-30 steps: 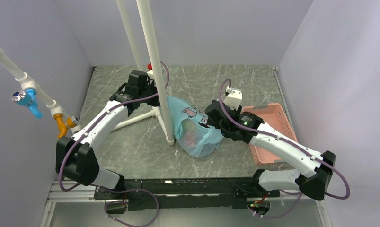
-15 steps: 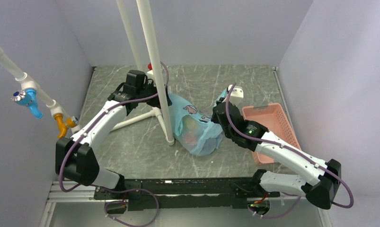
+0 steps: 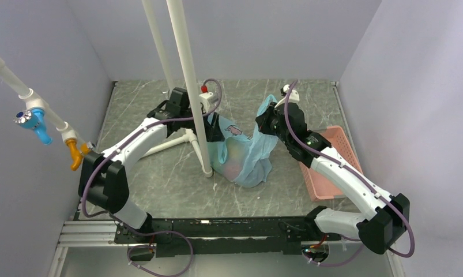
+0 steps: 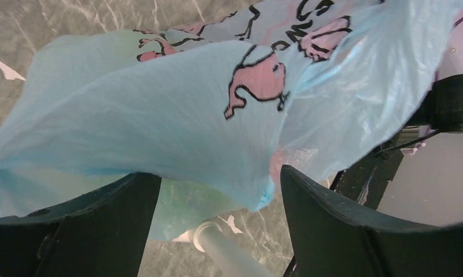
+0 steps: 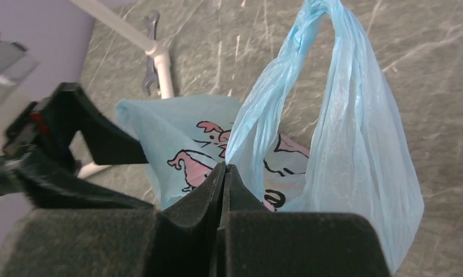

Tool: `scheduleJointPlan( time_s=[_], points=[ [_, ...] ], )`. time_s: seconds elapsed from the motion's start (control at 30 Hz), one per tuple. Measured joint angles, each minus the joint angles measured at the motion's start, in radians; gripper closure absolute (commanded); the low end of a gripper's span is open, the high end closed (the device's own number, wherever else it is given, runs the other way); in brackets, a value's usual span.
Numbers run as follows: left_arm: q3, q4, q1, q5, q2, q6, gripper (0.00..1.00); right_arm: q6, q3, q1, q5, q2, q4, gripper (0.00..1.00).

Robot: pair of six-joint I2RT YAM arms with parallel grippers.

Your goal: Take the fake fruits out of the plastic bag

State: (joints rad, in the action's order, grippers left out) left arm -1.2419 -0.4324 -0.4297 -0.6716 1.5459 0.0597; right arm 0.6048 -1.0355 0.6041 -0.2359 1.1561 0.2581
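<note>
Our right gripper is pinched tight on the plastic bag by its handle, holding that side up, we judge to open the mouth. Our left gripper is spread, film draped between, likely to take the other side. The bag sits mid-tabletop, with fake fruits faint inside.

plastic bag: thin translucent light-blue film, crinkled, slight sheen, pink-and-black print
surface: grey marble look, white veins, matt
tray: pink slotted plastic
pipe frame: smooth white, plastic-looking
left pincer: matt black
</note>
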Motion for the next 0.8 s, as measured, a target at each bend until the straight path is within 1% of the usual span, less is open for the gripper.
scheduleJointPlan(
  time_s=[0.07,0.17,0.2,0.23,0.27,0.33,0.37,0.47,0.53,0.6,0.7,0.8],
  points=[
    [0.001,0.011,-0.022,0.035,0.025,0.009,0.24,0.001,0.000,-0.001,0.033,0.005,-0.003,1.00],
    [0.012,0.051,-0.063,0.103,0.061,0.040,0.25,0.002,0.000,-0.001,0.068,0.004,-0.008,1.00],
    [0.013,0.056,-0.076,0.130,0.076,0.048,0.27,0.002,0.000,-0.001,0.074,0.003,-0.007,1.00],
    [0.013,0.061,-0.087,0.154,0.088,0.055,0.32,0.002,0.000,-0.001,0.083,0.003,-0.007,1.00],
    [0.013,0.066,-0.099,0.180,0.101,0.059,0.42,0.002,0.000,0.000,0.091,0.003,-0.007,1.00],
    [0.013,0.067,-0.119,0.232,0.117,0.060,0.68,0.002,0.000,-0.001,0.098,-0.001,-0.007,1.00],
    [0.012,0.063,-0.125,0.254,0.119,0.061,0.79,0.001,0.000,-0.001,0.100,-0.005,-0.006,1.00],
    [0.011,0.043,-0.133,0.351,0.107,0.038,1.00,-0.022,0.010,-0.001,0.108,-0.028,-0.006,1.00],
    [0.011,0.031,-0.132,0.438,0.080,0.018,1.00,-0.066,0.024,0.000,0.104,-0.053,-0.005,1.00],
    [0.026,0.032,-0.113,0.516,0.018,0.003,1.00,-0.117,0.024,-0.003,0.081,-0.066,-0.005,1.00],
    [0.059,0.047,-0.060,0.565,-0.104,0.003,1.00,-0.174,-0.018,-0.030,0.054,-0.042,0.003,1.00],
    [0.063,0.064,0.003,0.570,-0.198,0.004,1.00,-0.201,-0.099,-0.069,0.043,0.024,0.000,1.00]
  ],
)
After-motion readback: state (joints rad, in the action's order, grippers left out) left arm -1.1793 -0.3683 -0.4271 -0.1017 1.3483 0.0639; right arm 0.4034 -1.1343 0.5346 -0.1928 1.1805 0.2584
